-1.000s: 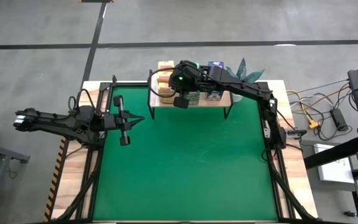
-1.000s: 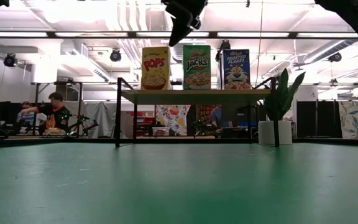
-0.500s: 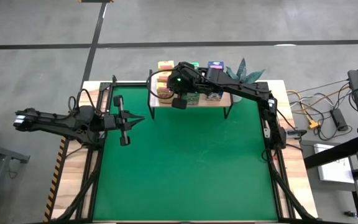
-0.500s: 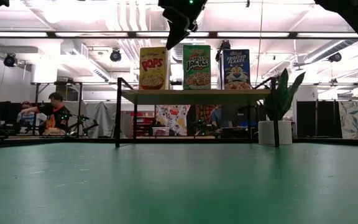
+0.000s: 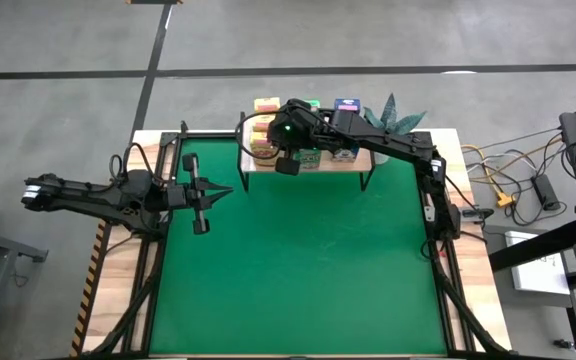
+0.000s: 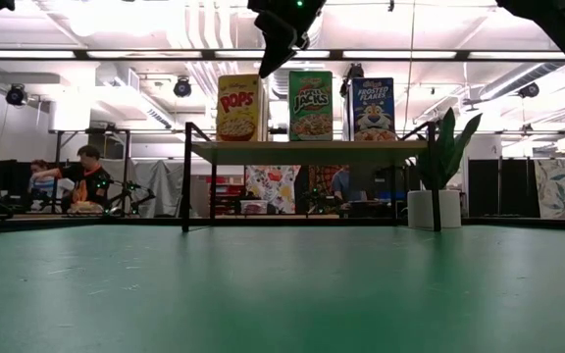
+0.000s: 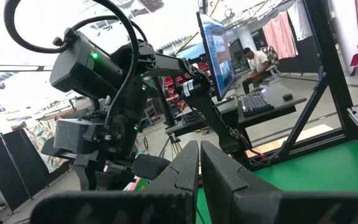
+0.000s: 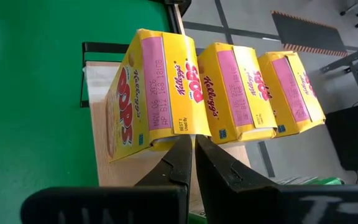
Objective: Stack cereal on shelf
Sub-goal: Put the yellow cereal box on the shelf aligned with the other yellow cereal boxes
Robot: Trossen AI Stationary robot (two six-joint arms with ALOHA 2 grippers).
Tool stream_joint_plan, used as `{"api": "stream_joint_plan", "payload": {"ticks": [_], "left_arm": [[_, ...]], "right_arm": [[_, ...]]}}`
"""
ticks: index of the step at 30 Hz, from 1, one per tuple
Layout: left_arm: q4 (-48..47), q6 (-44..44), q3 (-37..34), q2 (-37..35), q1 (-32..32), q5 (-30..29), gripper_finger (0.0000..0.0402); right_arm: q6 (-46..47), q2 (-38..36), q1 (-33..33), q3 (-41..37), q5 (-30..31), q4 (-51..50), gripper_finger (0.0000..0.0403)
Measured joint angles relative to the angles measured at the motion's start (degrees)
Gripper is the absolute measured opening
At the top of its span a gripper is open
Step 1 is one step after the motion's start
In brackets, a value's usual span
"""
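The right jaws (image 8: 193, 163) hang over the left end of the shelf (image 5: 352, 162), fingers pressed together with nothing between them, their tips at the edge of the front yellow box (image 8: 154, 93). That box stands on the shelf's plank beside the white strip, upright. Two more yellow boxes (image 8: 235, 90) stand behind it in a row, one after another. From the low view the front row reads yellow, green, blue (image 6: 373, 109) across the shelf top, with a potted plant (image 6: 437, 176) just beside the shelf's right end.

The left jaws (image 5: 201, 193) wait over the left edge of the green worktop (image 5: 298, 270), well apart from the shelf — fingers shut, holding nothing.
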Motion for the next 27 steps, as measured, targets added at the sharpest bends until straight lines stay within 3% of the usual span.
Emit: {"api": "stream_joint_plan", "payload": {"ticks": [13,20,22,27], "left_arm": [[-3.1,0.6,0.0,-1.1,0.0,0.0,0.0],[-6.2,0.0,0.1,-2.8,0.0,0.0,0.0],[-7.3,0.1,0.1,-2.9,0.0,-1.8,0.0],[-9.5,0.7,0.1,-1.4,0.5,-13.6,0.0]], "right_arm": [[-0.2,-1.4,1.8,-0.4,-1.7,-0.2,0.0012],[0.9,-4.9,5.1,-5.1,-3.5,1.4,0.0012],[1.8,-6.1,6.1,-6.7,-3.5,1.6,0.0012],[4.3,-9.9,9.0,-12.9,-3.1,2.5,0.0012]]}}
